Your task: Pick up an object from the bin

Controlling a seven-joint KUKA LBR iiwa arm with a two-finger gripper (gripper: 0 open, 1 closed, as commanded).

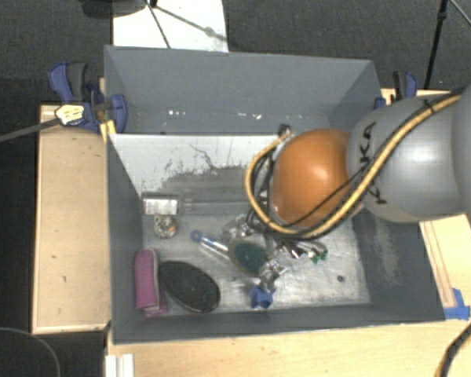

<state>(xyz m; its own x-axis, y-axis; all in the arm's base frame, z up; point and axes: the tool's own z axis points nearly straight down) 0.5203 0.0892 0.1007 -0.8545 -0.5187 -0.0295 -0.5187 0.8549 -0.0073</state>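
Orange wrist cover (310,175) over gripper (268,259), teal lump (247,254) just beside

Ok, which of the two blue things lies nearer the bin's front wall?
The small blue piece right of the black oval. The blue-tipped tube lies farther back.

A single camera looks down on the grey bin (235,85) from above, tilted a little to one side — its far wall fills the upper middle of the frame, its near rim the bottom. The arm (424,171) enters from the right edge — close and large.
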